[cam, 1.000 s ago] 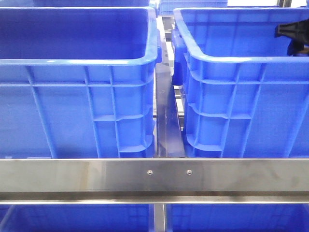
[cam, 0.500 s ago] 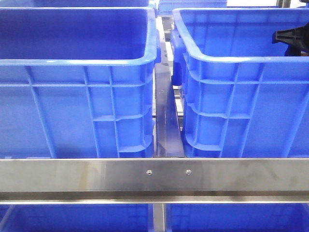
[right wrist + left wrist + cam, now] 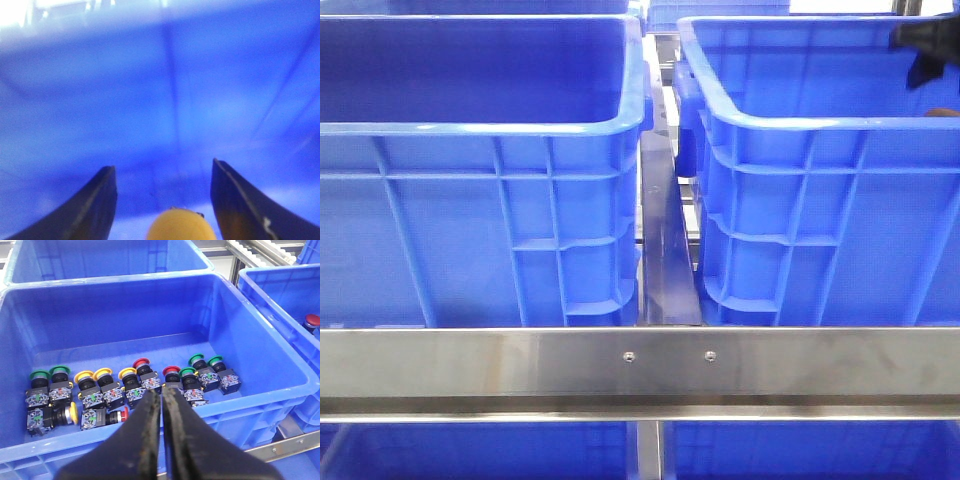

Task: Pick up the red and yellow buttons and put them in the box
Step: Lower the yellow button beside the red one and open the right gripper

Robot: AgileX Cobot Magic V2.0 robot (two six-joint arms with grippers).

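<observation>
- Blue plastic is filling the front view: we are looking at the left crate [image 3: 480, 170] and the right crate [image 3: 820, 200] side by side, with a steel rail [image 3: 640, 365] running across in front of them and their near walls blocking our sight of their floors. A dark part of the right arm [image 3: 925, 50] is showing over the right crate's far edge; we cannot tell its pincer's state from here.
- From the left wrist view, we are seeing the left gripper [image 3: 161, 405] hanging above the near wall of the crate [image 3: 260, 345], its fingers pressed together with nothing between them. On the floor below, the buttons are lying in a loose row: green-capped [image 3: 39, 376], yellow-capped [image 3: 84, 377] and red-capped [image 3: 141, 362]. Another red button [image 3: 312, 320] is sitting in the neighbouring crate.
- From the right wrist view, we are seeing the right gripper [image 3: 162, 200] with its fingers spread apart, a yellow button cap [image 3: 180, 226] showing low between them, against blurred blue crate wall [image 3: 160, 90]. Whether they are touching it, we cannot tell.
</observation>
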